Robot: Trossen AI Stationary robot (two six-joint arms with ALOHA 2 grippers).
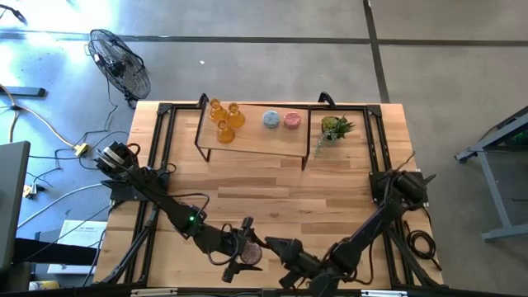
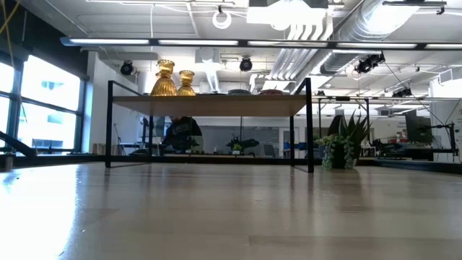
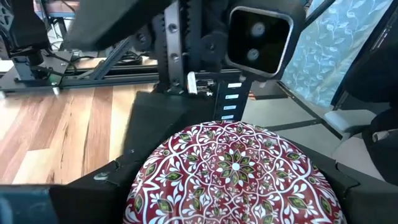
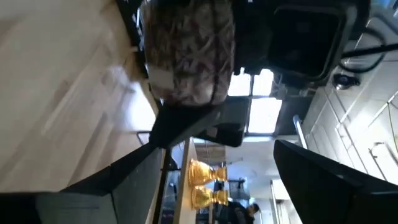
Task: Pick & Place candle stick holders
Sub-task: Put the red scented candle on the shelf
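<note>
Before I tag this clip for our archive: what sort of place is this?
Probably a robotics lab or workshop in an open industrial hall. The wooden table stands on bare concrete with a floor fan and loose cables beside it, and the low view shows exposed ceiling ducts over distant workstations.

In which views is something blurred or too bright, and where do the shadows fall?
Low view: the near tabletop is soft, and the ceiling lights are glaring. Left wrist view: the patterned dark red holder is sharp, the room behind slightly soft. Right wrist view: the same holder is blurred, and bright windows wash out the centre. High view: bright glare on the floor at the upper left, with a soft shadow beside the shelf.
</note>
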